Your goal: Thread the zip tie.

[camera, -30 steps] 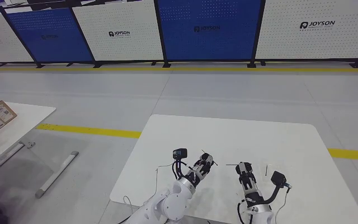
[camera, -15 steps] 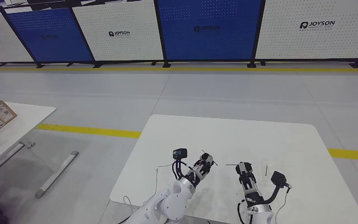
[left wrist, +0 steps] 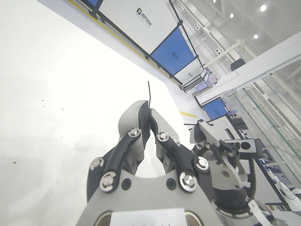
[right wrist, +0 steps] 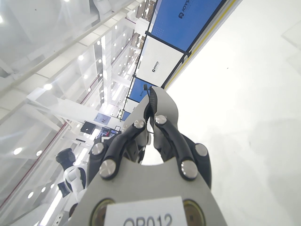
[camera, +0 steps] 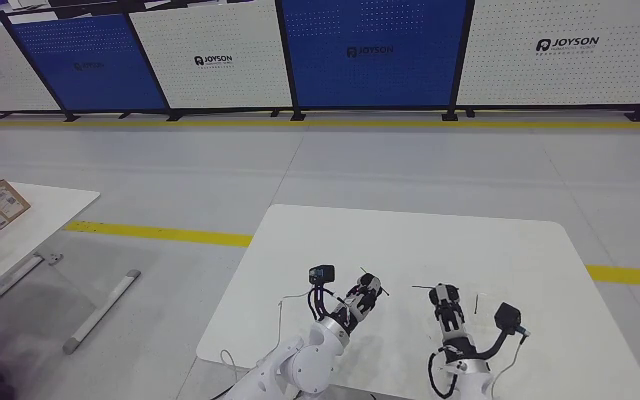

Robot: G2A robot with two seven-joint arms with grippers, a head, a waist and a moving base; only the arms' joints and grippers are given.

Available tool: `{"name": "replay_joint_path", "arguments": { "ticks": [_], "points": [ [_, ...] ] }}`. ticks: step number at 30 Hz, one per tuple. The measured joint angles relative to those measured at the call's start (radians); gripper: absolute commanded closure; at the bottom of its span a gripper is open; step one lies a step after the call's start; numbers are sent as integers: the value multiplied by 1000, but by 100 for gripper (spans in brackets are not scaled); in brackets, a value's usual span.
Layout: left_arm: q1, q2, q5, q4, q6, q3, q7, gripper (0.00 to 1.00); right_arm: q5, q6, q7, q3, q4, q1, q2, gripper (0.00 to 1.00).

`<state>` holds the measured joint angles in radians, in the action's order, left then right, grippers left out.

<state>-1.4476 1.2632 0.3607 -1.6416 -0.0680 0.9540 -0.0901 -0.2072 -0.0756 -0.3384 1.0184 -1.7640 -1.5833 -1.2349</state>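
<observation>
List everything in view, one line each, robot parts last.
table: one, white, under both arms.
zip tie strip: one, black, sticking out of the left claw's tips.
headed zip tie: one, black, head poking past the right claw's tips.
thin dark strip: one, beside the right arm.
partition panels: several, blue and white, behind the table.
floor lines: two, yellow.
side table: one, white, left of the main table.
left claw: grey and black, shut on the zip tie strip.
right claw: grey and black, shut on the headed zip tie.

Top cam: high above arms, looking down on bench [camera: 400, 240], hall floor beyond. Wrist cams: close behind own jaws, tilted toward wall panels [left wrist: 141, 22]. All share bench, panels.
</observation>
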Motion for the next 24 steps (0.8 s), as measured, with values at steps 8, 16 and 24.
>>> {"name": "replay_joint_path", "arguments": {
  "ticks": [8, 16, 24],
  "points": [
    [0, 0, 0, 0, 0, 0, 0, 100, -14, -34, 1, -13, 4, 10, -4, 100],
    [0, 0, 0, 0, 0, 0, 0, 100, -9, 82, 36, 1, 55, 9, -4, 100],
    [0, 0, 0, 0, 0, 0, 0, 100, -8, 227, 26, -13, 156, 25, -18, 100]
  ]
}}
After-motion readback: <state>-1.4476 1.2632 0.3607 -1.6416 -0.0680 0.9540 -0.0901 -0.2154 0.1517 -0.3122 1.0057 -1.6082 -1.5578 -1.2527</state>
